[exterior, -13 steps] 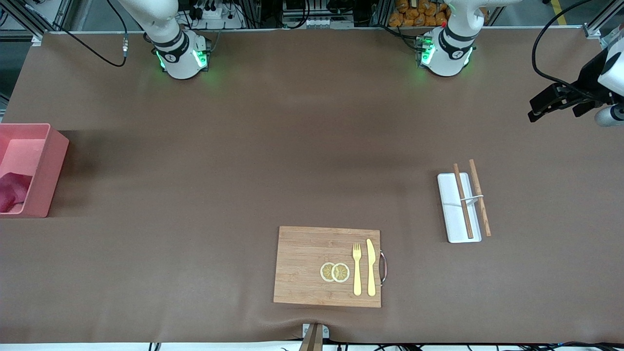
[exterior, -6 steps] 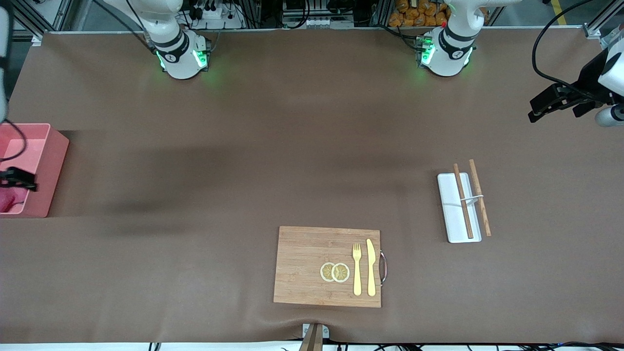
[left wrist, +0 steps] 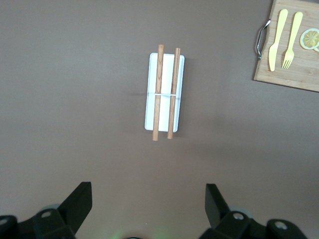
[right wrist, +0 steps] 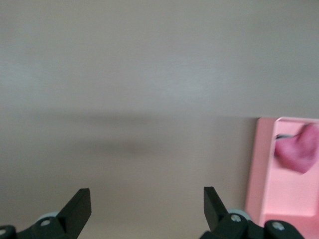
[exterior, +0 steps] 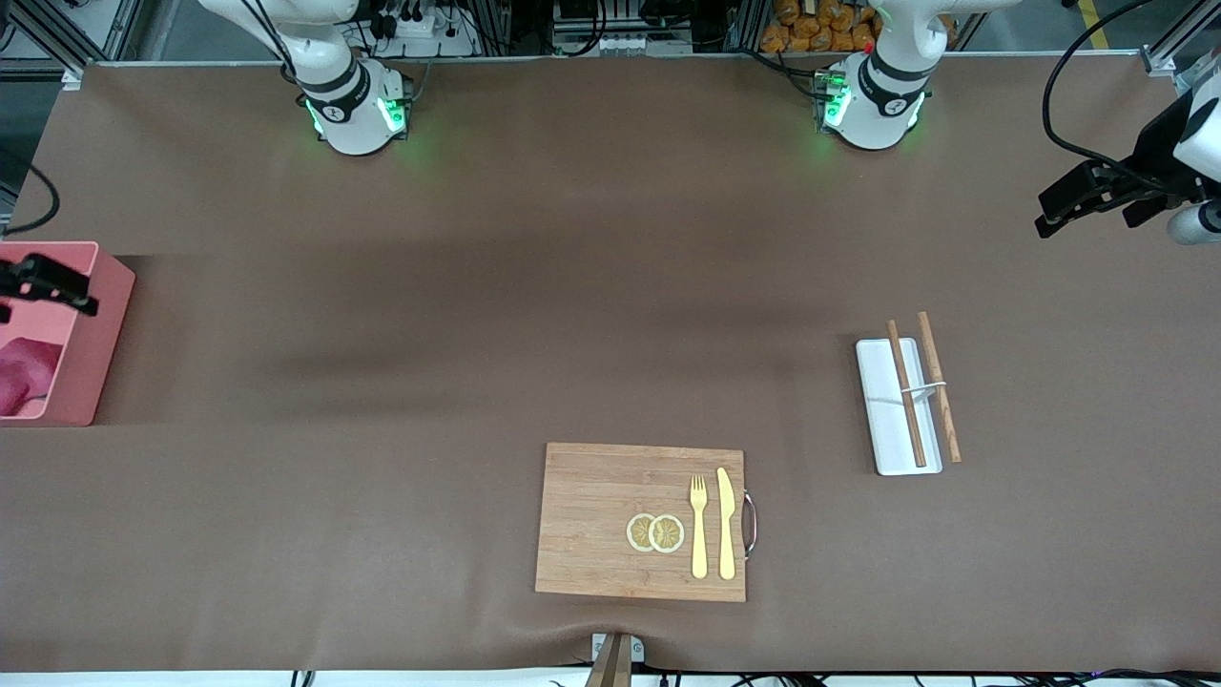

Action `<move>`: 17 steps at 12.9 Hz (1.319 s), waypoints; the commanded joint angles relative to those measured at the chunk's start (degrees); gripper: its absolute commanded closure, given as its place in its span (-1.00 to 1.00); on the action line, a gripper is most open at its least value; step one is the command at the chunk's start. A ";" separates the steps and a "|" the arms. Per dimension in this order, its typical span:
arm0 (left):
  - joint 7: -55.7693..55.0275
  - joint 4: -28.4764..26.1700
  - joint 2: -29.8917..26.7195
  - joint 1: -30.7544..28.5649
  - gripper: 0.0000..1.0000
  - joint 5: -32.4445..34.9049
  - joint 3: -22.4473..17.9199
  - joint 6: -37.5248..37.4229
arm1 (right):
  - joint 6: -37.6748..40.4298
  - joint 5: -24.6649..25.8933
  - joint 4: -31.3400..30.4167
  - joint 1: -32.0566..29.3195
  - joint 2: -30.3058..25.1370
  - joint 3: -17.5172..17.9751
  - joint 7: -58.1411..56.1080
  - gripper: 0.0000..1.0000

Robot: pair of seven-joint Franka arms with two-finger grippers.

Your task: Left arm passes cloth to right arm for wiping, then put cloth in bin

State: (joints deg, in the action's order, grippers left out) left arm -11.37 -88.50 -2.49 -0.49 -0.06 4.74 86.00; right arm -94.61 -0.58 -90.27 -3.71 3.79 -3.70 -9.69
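At the right arm's end of the counter (exterior: 382, 286), at about nine o'clock in the front view, the pink bin (exterior: 91, 334) stands with the crimson cloth (exterior: 21, 374) lying crumpled inside it, toward the wall nearer the front camera. The right gripper (exterior: 43, 281) hangs over the bin's upper rim with nothing in it; its wrist view shows its two fingers (right wrist: 77, 209) spread wide apart over bare counter, with the bin (right wrist: 264, 169) and the cloth (right wrist: 299, 152) off to one side. The left gripper (exterior: 1087, 200) hangs at about two o'clock over the left arm's end of the counter, where the arm waits, and its fingers (left wrist: 77, 204) are likewise spread wide with nothing between them. Its wrist view looks down on a flat white tray (left wrist: 164, 92) carrying two wooden sticks (left wrist: 165, 94) laid lengthwise and crossed by a thin band. In the front view that tray (exterior: 892, 410) sits at about four o'clock, one stick resting on it and the other lying along its edge. At six o'clock, near the counter's edge closest to the front camera, a wooden board (exterior: 591, 520) with a metal handle (exterior: 751, 523) holds two lemon slices (exterior: 655, 532), a yellow fork (exterior: 698, 525) and a yellow knife (exterior: 726, 523) side by side.
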 commanded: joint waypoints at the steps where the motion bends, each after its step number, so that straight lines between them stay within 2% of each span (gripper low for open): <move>1: 0.65 -0.97 -1.38 -0.47 -1.00 0.42 0.36 0.31 | 1.00 -3.20 -3.34 1.69 -4.22 2.10 11.23 -1.00; 4: 0.56 -1.15 -1.38 -0.47 -1.00 0.42 0.36 0.31 | 3.80 -3.20 -2.73 1.43 -5.46 5.45 18.91 -1.00; 8: 0.47 -1.15 -1.38 -0.47 -1.00 0.42 0.45 0.31 | 8.29 -2.68 1.05 1.25 -4.93 4.84 16.47 -1.00; 11: 0.47 -1.15 -1.38 -0.47 -1.00 0.42 0.45 0.31 | 10.40 -2.50 2.02 -1.38 -4.93 4.66 10.31 -1.00; 17: 0.47 -1.24 -1.38 -0.39 -1.00 0.42 0.45 0.31 | 13.39 -2.50 2.90 -2.18 -5.11 4.84 10.91 -1.00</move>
State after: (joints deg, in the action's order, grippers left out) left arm -11.37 -88.58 -2.50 -0.49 -0.06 4.76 86.00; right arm -82.14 -2.58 -87.85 -5.54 -0.72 0.78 0.98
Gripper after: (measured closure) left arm 0.000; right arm 0.000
